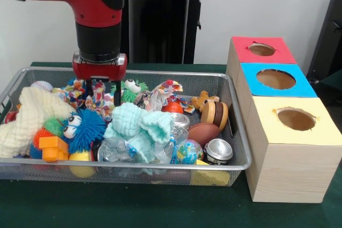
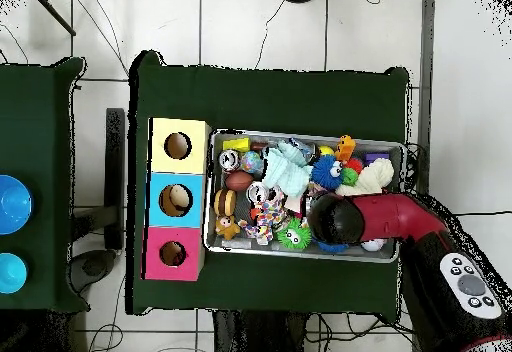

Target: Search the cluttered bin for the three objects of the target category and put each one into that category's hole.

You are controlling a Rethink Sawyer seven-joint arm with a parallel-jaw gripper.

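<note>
The wire-mesh bin [image 1: 241, 132] is full of toys and also shows in the overhead view [image 2: 300, 134]. My gripper [image 1: 102, 95] hangs at the bin's back left, fingers apart, tips down in a colourful patterned cloth [image 1: 85, 90], holding nothing I can see. In the overhead view the arm [image 2: 345, 218] hides it. An orange-tan toy [image 1: 204, 100] lies at the back right, far from the gripper, and shows in the overhead view [image 2: 226, 229]. A yellow rounded toy [image 1: 82, 157] sits at the front left. The red-topped box's hole [image 1: 262, 49] is the farthest of the three holes [image 2: 172, 254].
A blue puffer ball with eyes [image 1: 84, 130], a green puffer [image 1: 130, 91], a teal cloth [image 1: 140, 126], a cream cloth [image 1: 29, 117], a can [image 1: 218, 150] and a brown football [image 1: 203, 132] crowd the bin. Blue-topped [image 1: 276, 79] and yellow-topped [image 1: 295, 119] boxes stand beside it.
</note>
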